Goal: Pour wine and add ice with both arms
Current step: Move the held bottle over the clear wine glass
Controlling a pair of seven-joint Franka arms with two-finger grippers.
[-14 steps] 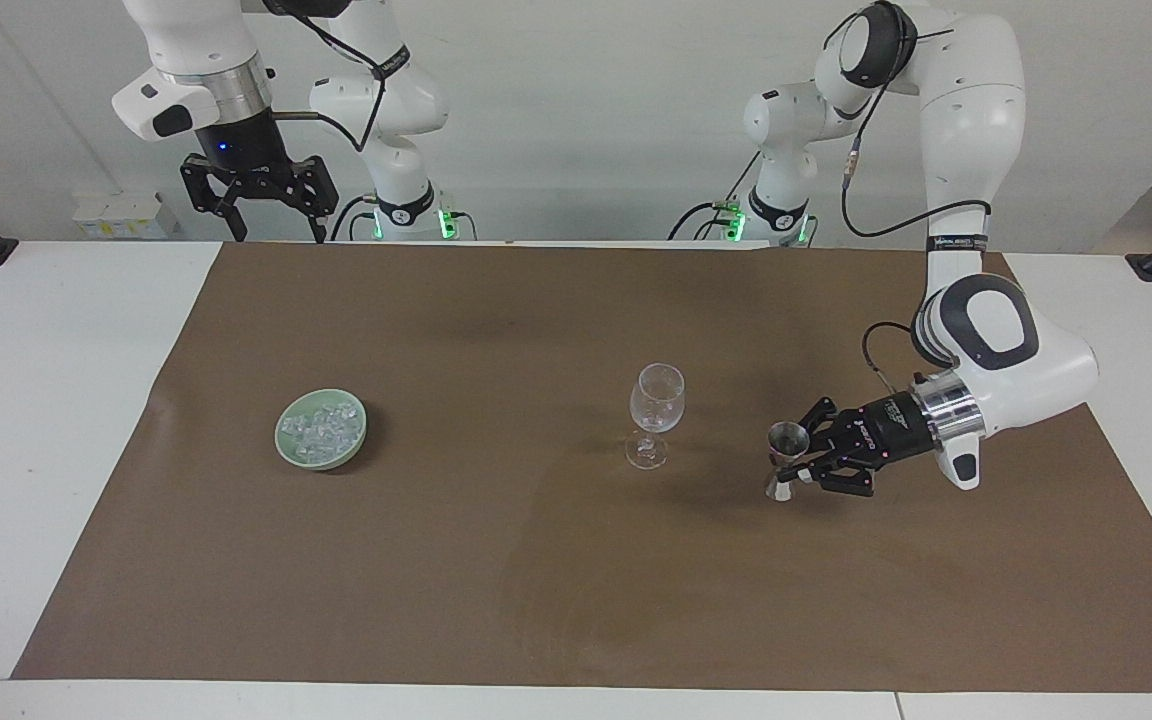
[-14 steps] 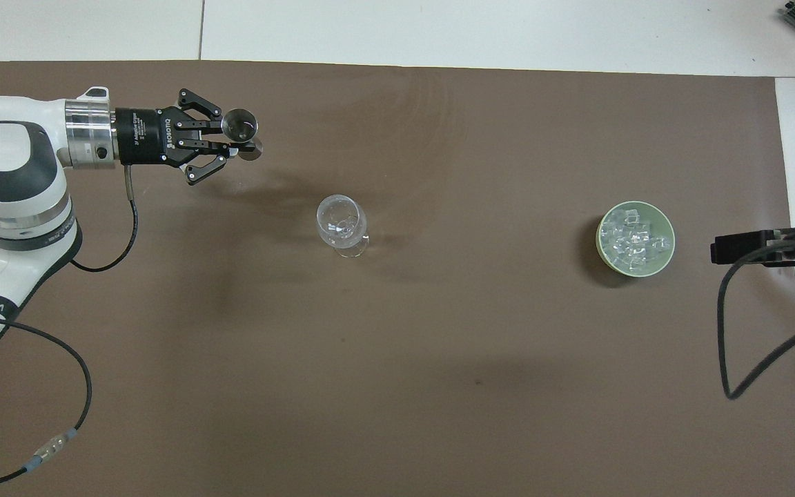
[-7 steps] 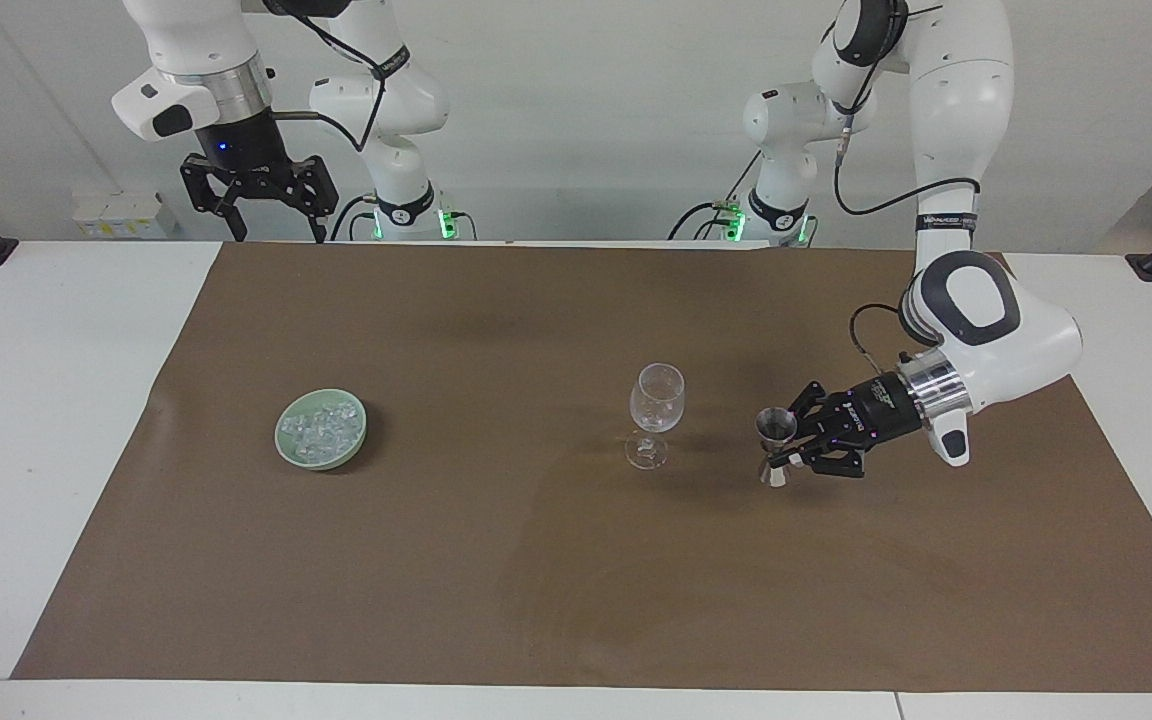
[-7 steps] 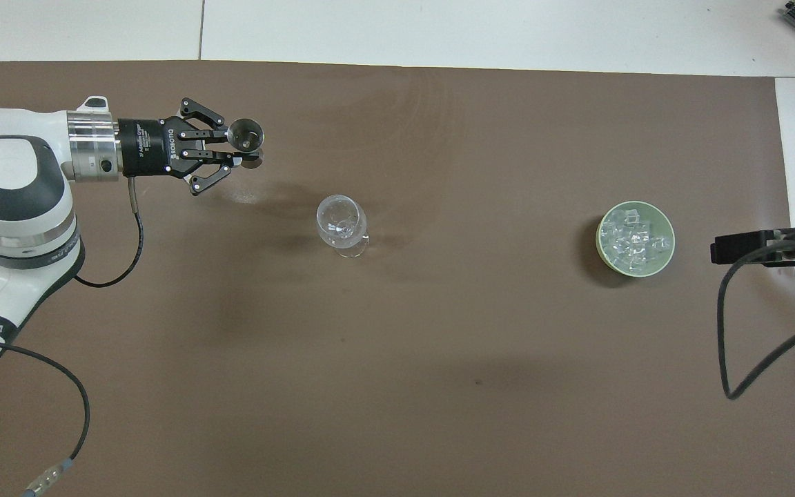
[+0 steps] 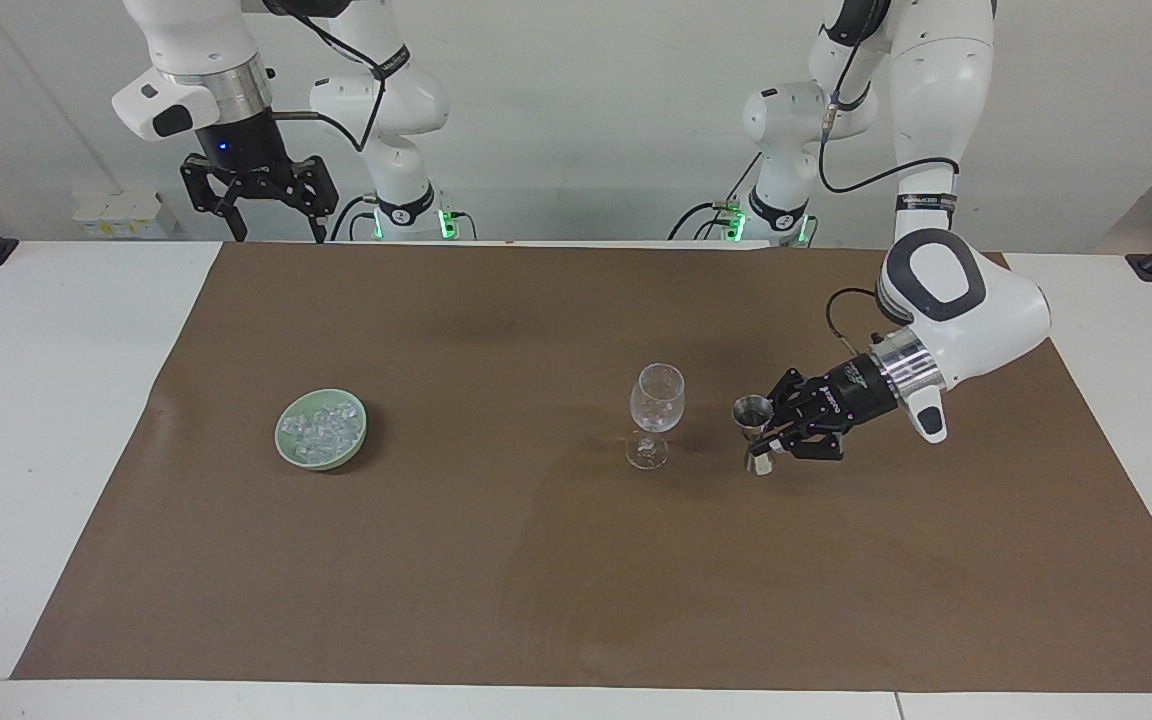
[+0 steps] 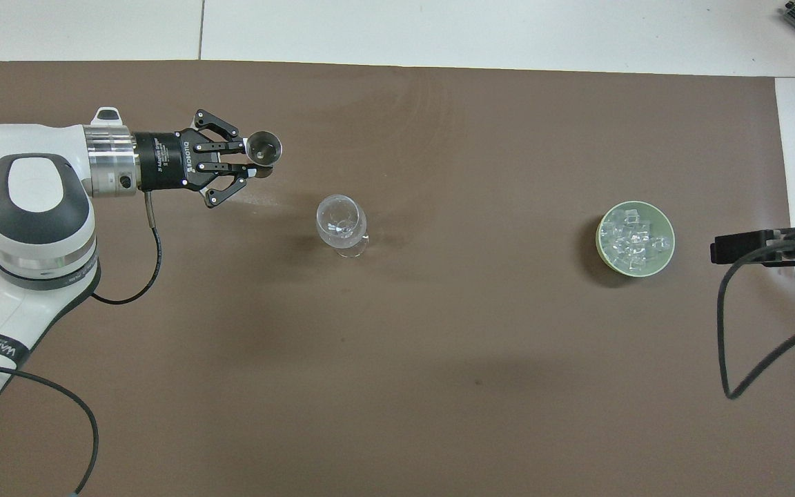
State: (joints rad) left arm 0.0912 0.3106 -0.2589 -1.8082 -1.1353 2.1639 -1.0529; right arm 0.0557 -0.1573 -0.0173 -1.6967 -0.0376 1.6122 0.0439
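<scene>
A small metal measuring cup (image 5: 754, 428) is held in the closed fingers of the left pincer (image 5: 771, 436), right of centre in the facing view and at the upper left in the overhead view. It is carried upright above the brown mat (image 5: 536, 560), near the wine glass (image 5: 656, 415) but not yet over it. The step in hand is judged to be the pouring of the wine.

To do it well, the cup should be kept level until its lip is above the glass's mouth, and raised enough that the rim is cleared. It should then be tipped slowly by a turn of the wrist, so that the stream falls inside the bowl of the glass. The glass, tall on a thin stem, could be toppled by any brush from the fingers.

The right pincer (image 5: 258, 205) is held open at the upper left of the facing view, above the table's (image 5: 56, 420) edge, where that arm waits.

The ice (image 5: 322, 427) lies heaped in a pale green bowl (image 5: 286, 450), left of centre in the facing view, well apart from the glass.

Counted: one glass, one cup, one bowl, two arms; the cubes are too many and too small to be numbered.
</scene>
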